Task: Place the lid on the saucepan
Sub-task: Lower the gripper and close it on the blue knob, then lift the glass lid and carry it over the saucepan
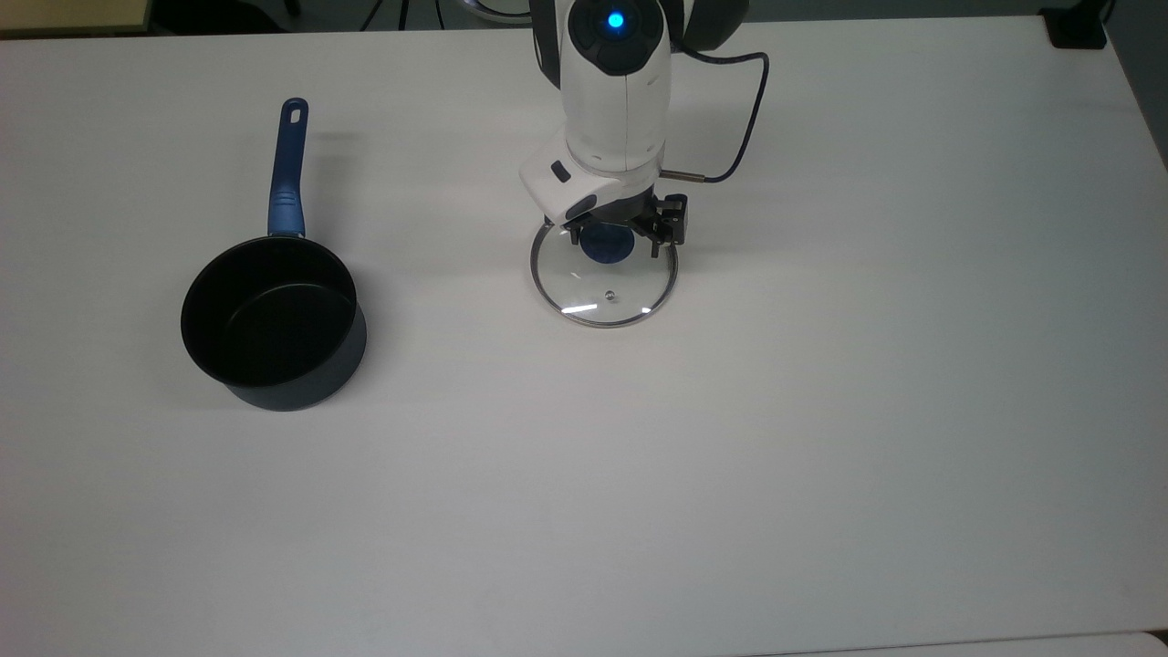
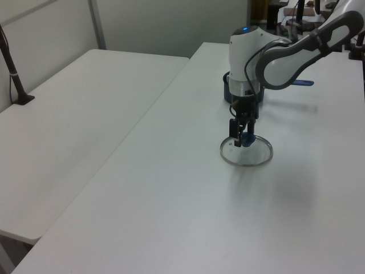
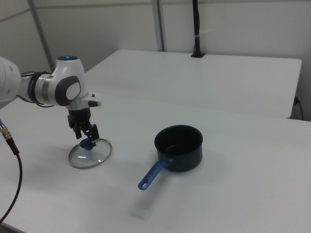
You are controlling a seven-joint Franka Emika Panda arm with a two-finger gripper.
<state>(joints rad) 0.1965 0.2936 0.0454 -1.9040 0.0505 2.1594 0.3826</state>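
On the table [image 1: 821, 411] the saucepan [image 1: 274, 324] sits empty; gripper [image 1: 613, 239] open around the lid [image 1: 604, 285] knob.

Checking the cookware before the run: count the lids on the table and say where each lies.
1. The lid lies flat on the table, apart from the pan at the top view's left, with the gripper at its knob.

One saucepan [image 1: 272, 321] sits at the top view's left, one glass lid [image 1: 604, 274] lies near the middle, and one gripper [image 1: 614, 239] hangs over it, all on one white table [image 1: 821, 411].
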